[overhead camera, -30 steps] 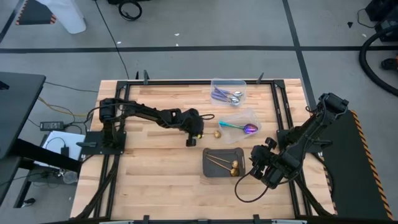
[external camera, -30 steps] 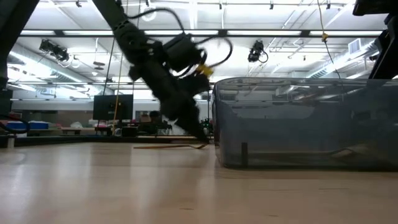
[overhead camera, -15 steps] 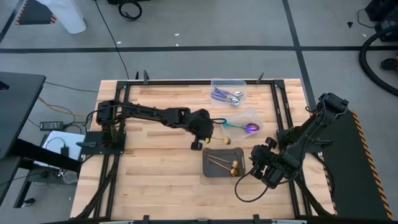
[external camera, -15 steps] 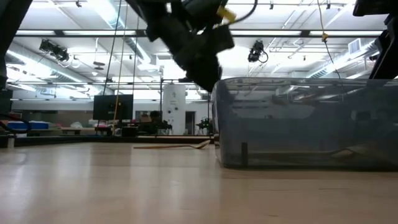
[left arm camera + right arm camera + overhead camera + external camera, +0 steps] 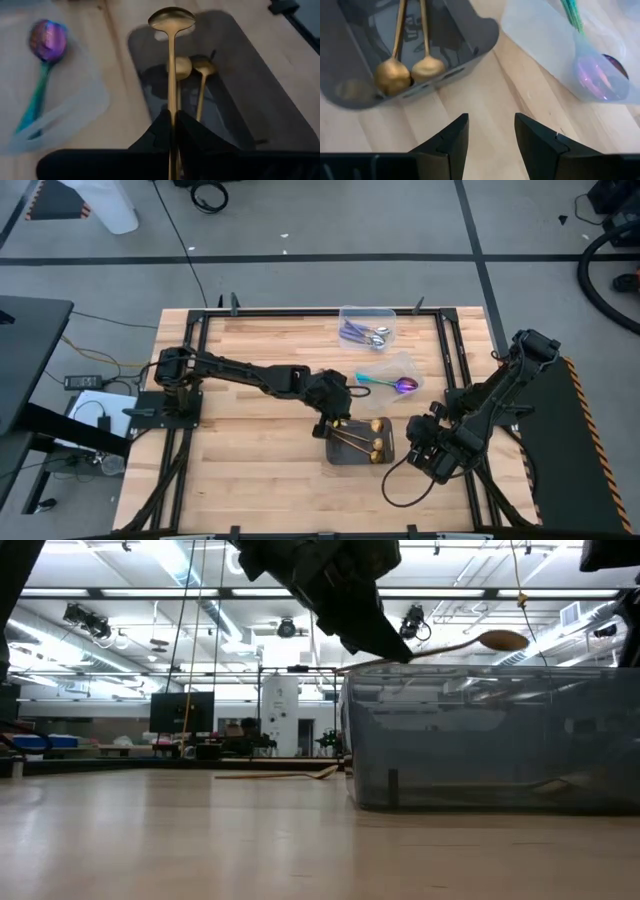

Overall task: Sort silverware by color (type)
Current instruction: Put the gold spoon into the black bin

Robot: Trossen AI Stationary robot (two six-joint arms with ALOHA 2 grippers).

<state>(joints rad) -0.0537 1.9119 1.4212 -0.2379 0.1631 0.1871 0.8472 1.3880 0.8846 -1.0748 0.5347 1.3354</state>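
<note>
left gripper now at centre of high view, over dark grey tray, up from bare wood a second ago; fingers clamp gold spoon above two gold spoons. release likely next. right gripper open, idle lower right.

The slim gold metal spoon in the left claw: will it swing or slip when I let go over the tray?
Probably stiff: the slim gold metal spoon juts straight out from the left claw, no sag. The polished handle, pinched near its middle, may pivot or slip. Released, it would likely slide against the two gold spoons in the dark grey tray.
</note>
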